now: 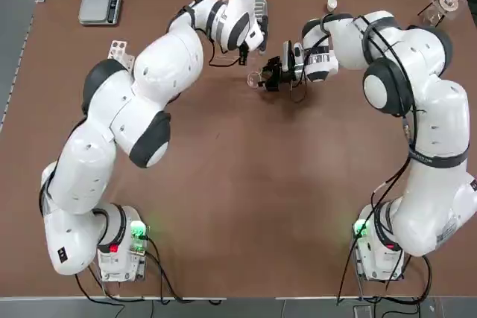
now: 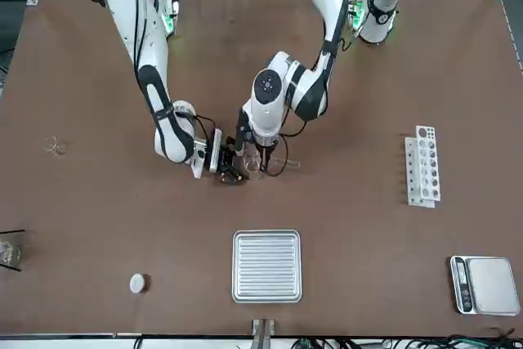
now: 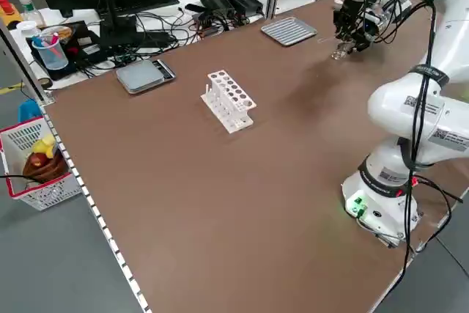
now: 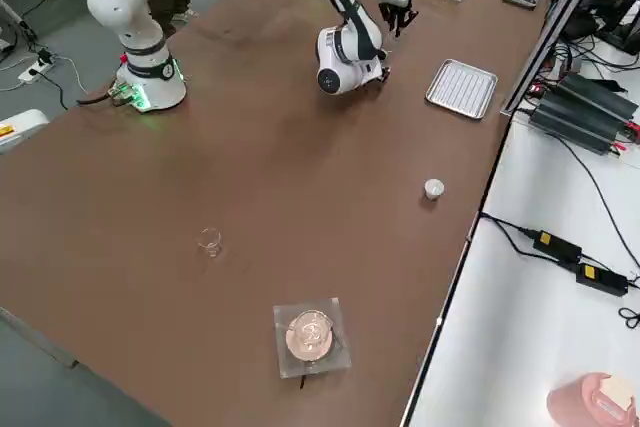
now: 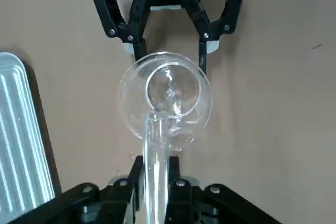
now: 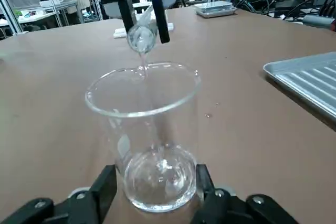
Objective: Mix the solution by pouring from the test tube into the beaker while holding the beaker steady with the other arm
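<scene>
Bright, diffuse light; soft shadows on tabletop (image 1: 246, 184); small glints (tiny ones) on beaker (image 6: 160, 174).

The brown table (image 2: 351, 226) carries a tray (image 2: 266, 266), rack (image 2: 422, 167) and scale (image 2: 485, 285).

Clear glossy glass beaker (image 6: 157, 145) and test tube (image 5: 156, 171)
Matt, smooth brown counter (image 2: 204, 259); shiny ribbed metal-looking tray (image 2: 266, 266); smooth white plastic-looking rack (image 3: 229, 100).

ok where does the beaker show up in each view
top: beaker, upper middle, at right gripper
front: centre, just above midheight
left side: upper right
right side: can't make it out
left wrist: centre, beyond left gripper
right wrist: centre, between fingers
landmark: ribbed metal tray, in all six
</scene>
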